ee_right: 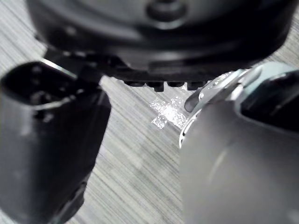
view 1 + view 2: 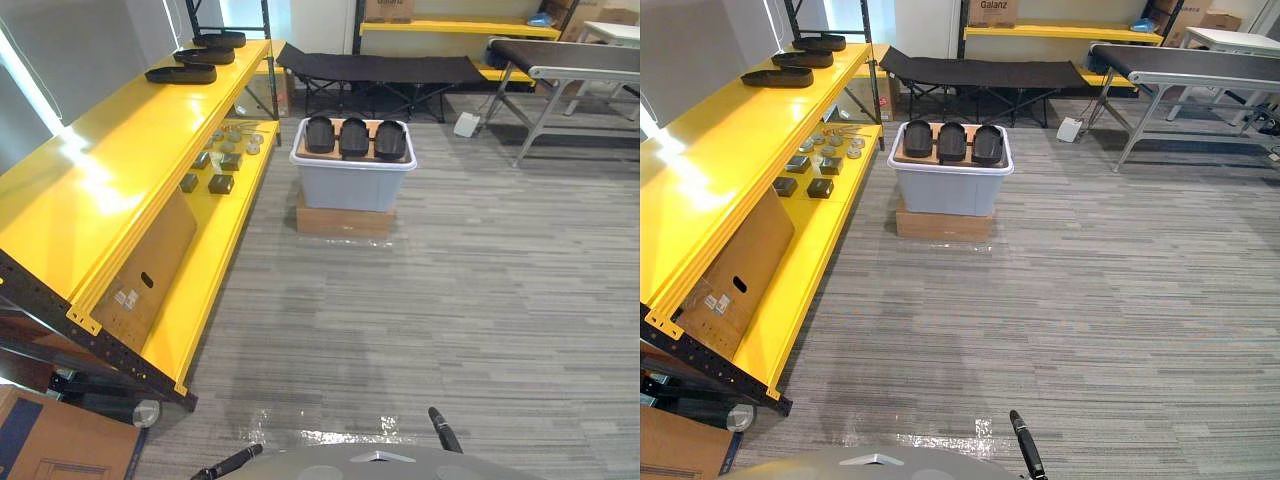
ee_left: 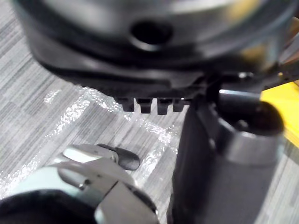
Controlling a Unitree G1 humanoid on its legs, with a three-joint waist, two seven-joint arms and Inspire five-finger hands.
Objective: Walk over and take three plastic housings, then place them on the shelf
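Three black plastic housings [image 2: 354,136] lie side by side on a brown board atop a grey bin [image 2: 355,188], which stands on a flat cardboard box [image 2: 345,221] some way ahead on the carpet. Three more black housings [image 2: 181,73] rest in a line on the far end of the yellow shelf's top board [image 2: 100,190], to my left. My left hand [image 2: 228,463] and right hand [image 2: 441,428] hang low at the near edge, far from the bin. Both are open and hold nothing; their wrist views show relaxed fingers [image 3: 149,105] [image 1: 159,85] over bare carpet.
Small metal parts [image 2: 222,160] sit on the shelf's lower board, with a cardboard box [image 2: 145,270] leaning beneath the top. A black folding cot [image 2: 380,68] and a grey conveyor table [image 2: 570,60] stand behind the bin. A brown carton [image 2: 50,440] lies at my near left.
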